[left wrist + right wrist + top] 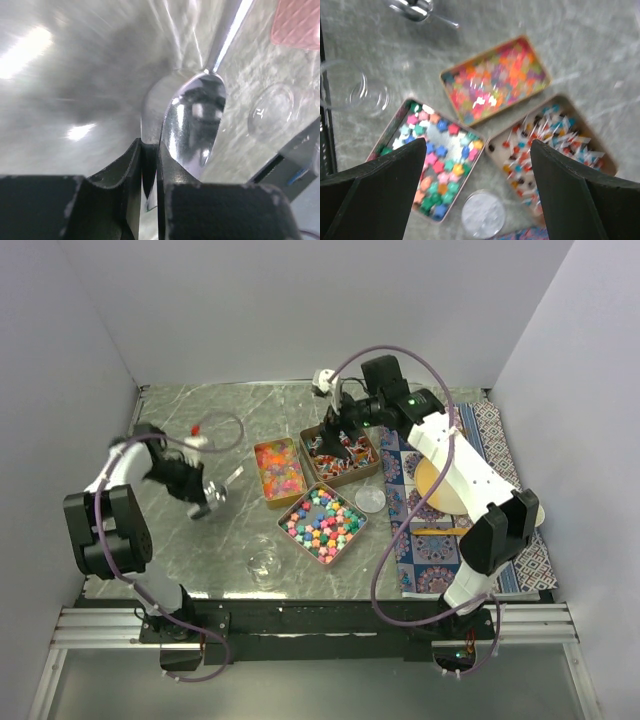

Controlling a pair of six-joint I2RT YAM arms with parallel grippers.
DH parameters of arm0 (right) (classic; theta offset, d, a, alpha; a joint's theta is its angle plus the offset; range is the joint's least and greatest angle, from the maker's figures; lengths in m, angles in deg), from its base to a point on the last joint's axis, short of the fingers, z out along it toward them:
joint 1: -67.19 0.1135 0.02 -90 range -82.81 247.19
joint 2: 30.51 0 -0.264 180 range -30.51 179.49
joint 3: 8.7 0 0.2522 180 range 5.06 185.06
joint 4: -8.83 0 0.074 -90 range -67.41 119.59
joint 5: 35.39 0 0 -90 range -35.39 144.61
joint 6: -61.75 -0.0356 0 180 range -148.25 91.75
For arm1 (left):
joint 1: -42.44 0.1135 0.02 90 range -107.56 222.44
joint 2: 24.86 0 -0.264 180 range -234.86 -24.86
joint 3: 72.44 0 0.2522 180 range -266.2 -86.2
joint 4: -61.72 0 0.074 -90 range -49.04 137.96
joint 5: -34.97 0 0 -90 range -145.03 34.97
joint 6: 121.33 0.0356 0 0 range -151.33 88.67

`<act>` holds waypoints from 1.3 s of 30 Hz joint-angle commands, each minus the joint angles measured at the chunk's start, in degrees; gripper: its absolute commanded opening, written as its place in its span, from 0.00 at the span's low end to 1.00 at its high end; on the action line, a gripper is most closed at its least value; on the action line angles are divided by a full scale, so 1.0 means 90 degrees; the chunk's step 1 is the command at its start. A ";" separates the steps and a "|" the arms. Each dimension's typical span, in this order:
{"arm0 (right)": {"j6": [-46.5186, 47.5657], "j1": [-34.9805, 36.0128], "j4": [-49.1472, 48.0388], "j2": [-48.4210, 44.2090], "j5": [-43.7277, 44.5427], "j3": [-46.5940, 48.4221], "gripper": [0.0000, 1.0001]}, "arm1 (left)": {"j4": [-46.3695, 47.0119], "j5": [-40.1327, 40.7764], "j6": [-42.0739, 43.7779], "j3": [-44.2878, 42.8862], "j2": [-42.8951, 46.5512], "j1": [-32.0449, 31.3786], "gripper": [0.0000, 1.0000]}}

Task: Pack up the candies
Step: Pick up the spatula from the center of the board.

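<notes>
Clamped black left gripper (150, 165) onto shiny metal scoop (195, 120); held right gripper (479, 150) agape above multicoloured candies (495, 82); probably needed scooping next.

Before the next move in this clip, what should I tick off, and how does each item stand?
1. Left pincer shut on the scoop: ok.
2. Grip on the handle: not ok; it seems to pinch the bowl's rim, with the handle pointing away.
3. Scoop bowl empty: ok, only reflections inside.
4. Glass jar open: ok; a round lid lies apart from it.
5. Right pincer open and holding nothing, above the small lollipops: ok.
6. Star candies and orange-pink-yellow candies uncovered: ok.
</notes>
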 commanded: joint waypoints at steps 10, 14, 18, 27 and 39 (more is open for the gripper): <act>0.0468 0.0545 -0.0047 0.0561 -0.1030 0.1350 0.83 | -0.3054 -0.1467 0.1852 -0.2926 -0.0341 -0.0663 0.02; 0.0438 0.0555 0.0031 0.0658 -0.1283 0.1409 0.82 | -0.3054 -0.1827 0.1736 -0.2799 -0.0194 -0.0927 0.02; 0.0740 0.0672 0.0051 0.0571 -0.1450 0.1108 0.79 | -0.3054 -0.2071 0.1599 -0.2759 -0.0067 -0.1384 0.02; 0.1220 0.0907 0.0587 0.1088 -0.1460 0.1340 0.70 | -0.3025 -0.2277 0.1052 -0.2935 -0.0242 -0.1855 0.03; 0.1006 0.1170 0.0363 0.1098 -0.1450 0.0989 0.62 | -0.2898 -0.2355 0.0730 -0.2867 -0.0232 -0.1953 0.04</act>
